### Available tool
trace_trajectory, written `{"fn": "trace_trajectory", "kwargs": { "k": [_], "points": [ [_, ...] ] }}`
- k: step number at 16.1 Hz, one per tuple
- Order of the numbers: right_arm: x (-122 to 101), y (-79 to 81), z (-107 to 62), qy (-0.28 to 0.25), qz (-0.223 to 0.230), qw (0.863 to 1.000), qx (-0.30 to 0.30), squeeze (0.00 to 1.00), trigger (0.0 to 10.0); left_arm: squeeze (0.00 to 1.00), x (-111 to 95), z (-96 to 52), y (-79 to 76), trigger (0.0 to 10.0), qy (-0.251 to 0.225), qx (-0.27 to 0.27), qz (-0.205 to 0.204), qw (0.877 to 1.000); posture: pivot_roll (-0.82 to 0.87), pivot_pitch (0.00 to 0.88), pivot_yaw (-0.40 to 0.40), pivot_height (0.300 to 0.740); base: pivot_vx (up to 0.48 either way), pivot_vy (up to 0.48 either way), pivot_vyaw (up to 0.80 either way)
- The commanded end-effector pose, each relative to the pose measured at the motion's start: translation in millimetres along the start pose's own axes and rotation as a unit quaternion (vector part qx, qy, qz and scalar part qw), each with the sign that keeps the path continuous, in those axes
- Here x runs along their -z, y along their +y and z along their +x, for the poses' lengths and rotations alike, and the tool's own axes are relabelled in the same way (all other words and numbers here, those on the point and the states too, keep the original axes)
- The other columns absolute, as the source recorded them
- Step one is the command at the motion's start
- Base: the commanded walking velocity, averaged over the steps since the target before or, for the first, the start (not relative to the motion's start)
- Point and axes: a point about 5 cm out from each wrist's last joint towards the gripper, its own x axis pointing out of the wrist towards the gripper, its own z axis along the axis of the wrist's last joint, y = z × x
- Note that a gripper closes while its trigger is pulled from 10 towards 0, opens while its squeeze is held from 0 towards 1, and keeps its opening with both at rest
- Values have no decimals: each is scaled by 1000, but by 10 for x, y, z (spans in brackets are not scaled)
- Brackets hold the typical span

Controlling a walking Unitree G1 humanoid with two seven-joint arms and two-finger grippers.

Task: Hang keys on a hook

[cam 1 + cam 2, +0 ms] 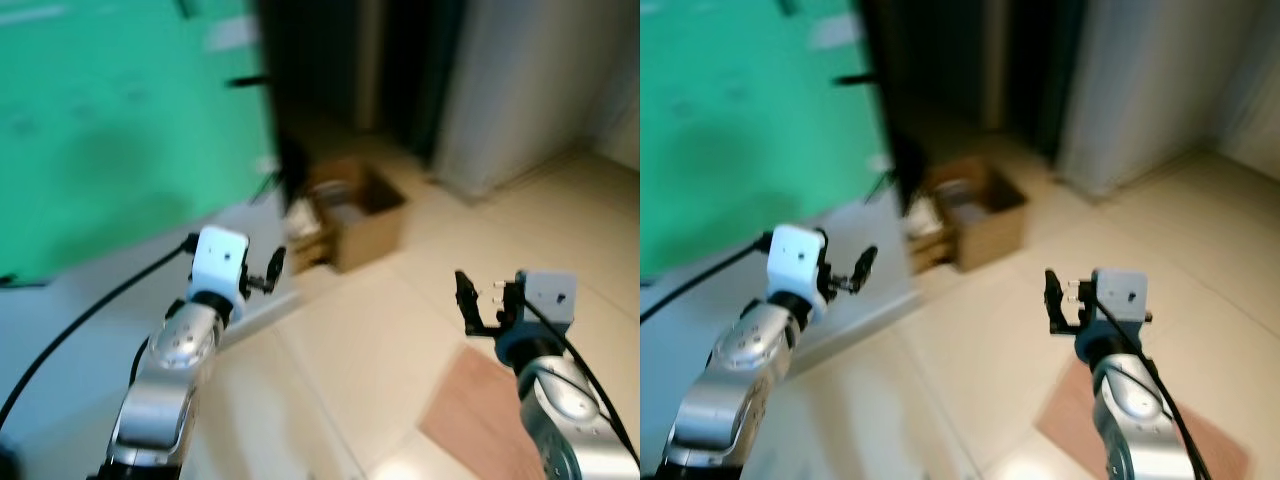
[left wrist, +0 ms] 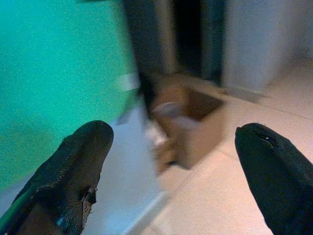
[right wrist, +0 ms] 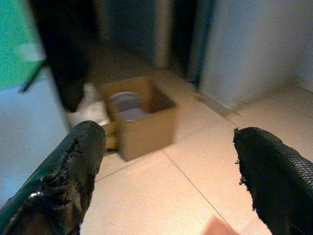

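Both grippers (image 1: pixel 262 277) (image 1: pixel 487 300) spread, empty

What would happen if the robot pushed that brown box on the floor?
The cardboard box would probably slide on the smooth tile floor rather than tip, since it looks low and wide. Its thin walls might dent. Something pale lies inside, so its weight is hard to judge.

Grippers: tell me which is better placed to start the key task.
Neither clearly. Left gripper and right gripper are both open and empty, raised over the floor; the blurred views reveal no keys or hook.
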Motion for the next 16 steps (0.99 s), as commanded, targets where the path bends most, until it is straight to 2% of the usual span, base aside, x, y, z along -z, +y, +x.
{"fn": "trace_trajectory", "kwargs": {
  "k": [1,5,6,9,12,14,16],
  "points": [
    [-50,133,19,-14,9,999,-32,1000,10000,0,60,-49,109,10000,13,-19,3,1000,-159,0,30,740,446,0,800],
    [11,153,6,-8,-5,998,-68,1000,10000,0,142,-127,130,10000,24,-25,4,999,-149,0,30,740,389,0,800],
    [24,144,4,-6,-6,998,-69,1000,10000,0,139,-129,138,10000,20,-28,-2,999,-148,0,30,740,0,0,800],
    [47,143,-10,-6,-5,997,-77,1000,10000,0,119,-122,163,10000,14,-28,11,999,-144,0,32,740,0,0,800],
    [60,170,-8,-9,2,997,-79,1000,10000,0,111,-129,140,10000,12,-21,19,1000,-142,0,38,740,0,-422,800],
    [35,163,4,-20,19,997,-65,1000,10000,0,116,-114,171,10000,13,-30,3,999,-143,0,42,740,0,-240,228],
    [12,164,13,-24,10,997,-73,1000,10000,0,102,-108,195,10000,9,-34,1,999,-141,0,41,740,0,0,0]
  ]
}}
